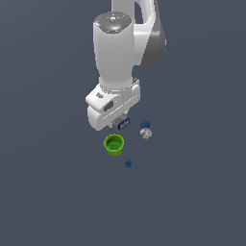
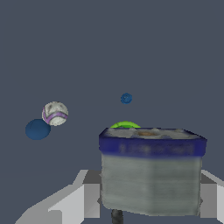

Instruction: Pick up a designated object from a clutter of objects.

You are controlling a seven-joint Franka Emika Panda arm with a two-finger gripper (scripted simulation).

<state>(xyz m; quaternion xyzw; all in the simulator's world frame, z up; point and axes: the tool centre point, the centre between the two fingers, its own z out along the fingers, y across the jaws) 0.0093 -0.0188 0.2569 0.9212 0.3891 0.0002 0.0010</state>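
The block is in the jaws, and it is already lifted.

Going left to right in the exterior view: the arm (image 1: 117, 57) reaches down over the grey floor (image 1: 43, 192), and its gripper (image 1: 121, 123) sits high over the things. The jaws are shut on the block (image 1: 124, 123), one finger (image 2: 76, 201) on each side of it, with the blue band on top. Below is the green cup (image 1: 114, 144), well clear of the block. Next comes the tiny blue lump (image 1: 128, 164), a bit apart. Farthest right are the blue ball (image 1: 144, 125) and the white ball (image 1: 146, 133), touching each other. I think the grab step is done. The next move needs a steady hold, so the block does not slip or bump the cup.
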